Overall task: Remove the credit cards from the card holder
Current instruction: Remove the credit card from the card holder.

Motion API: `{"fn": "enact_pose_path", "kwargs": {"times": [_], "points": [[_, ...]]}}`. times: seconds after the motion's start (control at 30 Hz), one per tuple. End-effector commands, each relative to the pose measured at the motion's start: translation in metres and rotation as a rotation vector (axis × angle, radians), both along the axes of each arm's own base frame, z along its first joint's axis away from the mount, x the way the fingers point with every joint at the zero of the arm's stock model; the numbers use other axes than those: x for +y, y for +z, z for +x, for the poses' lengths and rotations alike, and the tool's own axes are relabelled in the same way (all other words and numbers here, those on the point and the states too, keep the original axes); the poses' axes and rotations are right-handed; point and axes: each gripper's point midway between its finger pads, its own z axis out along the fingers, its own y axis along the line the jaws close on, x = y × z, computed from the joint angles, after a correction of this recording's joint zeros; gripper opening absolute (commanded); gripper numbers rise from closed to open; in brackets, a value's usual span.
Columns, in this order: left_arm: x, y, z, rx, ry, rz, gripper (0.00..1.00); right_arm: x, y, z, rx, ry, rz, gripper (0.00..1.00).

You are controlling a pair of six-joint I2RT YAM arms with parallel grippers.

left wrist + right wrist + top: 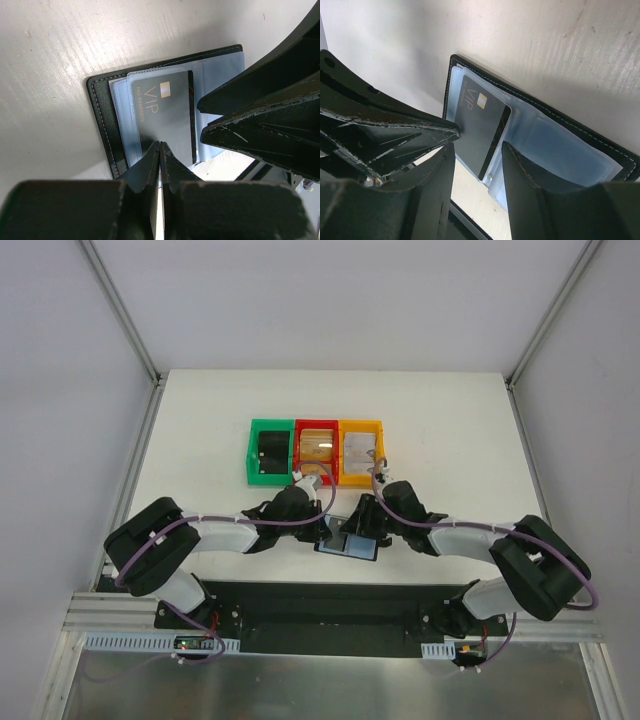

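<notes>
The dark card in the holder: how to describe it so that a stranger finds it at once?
On the white table, the open card holder lies nearer the arms than the three coloured bins. In its clear sleeve sits the dark card, near-black with VIP lettering and a gold chip, unlike the tan cards and pale cards in the bins.

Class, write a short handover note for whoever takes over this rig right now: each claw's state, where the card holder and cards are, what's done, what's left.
Left claw: shut, apparently pinching the near edge of the dark VIP card.
Right claw: open, fingers straddling the holder's clear sleeves.
Card holder: open flat near the front edge of the table, between the two claws.
Done: dark cards in green bin, tan cards in red bin, pale cards in yellow bin.
Left: draw the VIP card from its sleeve, then check the other sleeves.
</notes>
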Motion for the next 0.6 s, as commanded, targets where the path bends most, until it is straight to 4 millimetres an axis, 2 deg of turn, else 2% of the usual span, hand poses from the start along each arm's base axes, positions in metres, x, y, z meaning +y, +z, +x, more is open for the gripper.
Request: {"fn": "enact_pose_path", "kwargs": {"times": [0.0,0.27,0.57], "points": [[-0.0002,0.0013,0.0046,-0.005,0.021,-0.006,0.00,0.0034,0.0041,0.0054,-0.018,-0.017,0.034,0.45],[0.0022,-0.0025,0.0020,0.009,0.028,-0.003,0.00,0.0067,0.0024,0.0053,-0.005,-0.023,0.059,0.44],[0.0052,-0.0052,-0.0006,0.021,0.036,-0.004,0.00,0.0112,0.0046,0.0040,-0.002,-0.025,0.105,0.38]]}}
